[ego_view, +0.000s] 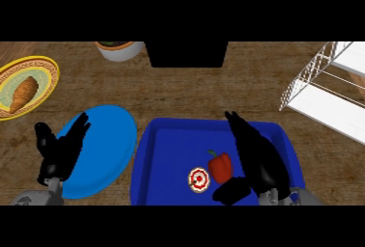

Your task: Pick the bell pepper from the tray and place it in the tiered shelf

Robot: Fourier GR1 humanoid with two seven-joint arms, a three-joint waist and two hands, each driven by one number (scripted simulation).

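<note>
Countertop of brown wood fills the frame. Lower centre, a blue tray holds the red bell pepper, just left of the right hand, whose fingers are straight and hold nothing. The left hand rests open over a blue plate. A white wire shelf stands upper right, with bare counter between it and the tray. A yellow plate, a pot and a black box line the top.

Wooden counter, blue tray, blue plate, yellow plate, pot, black box, white tiered shelf
</note>
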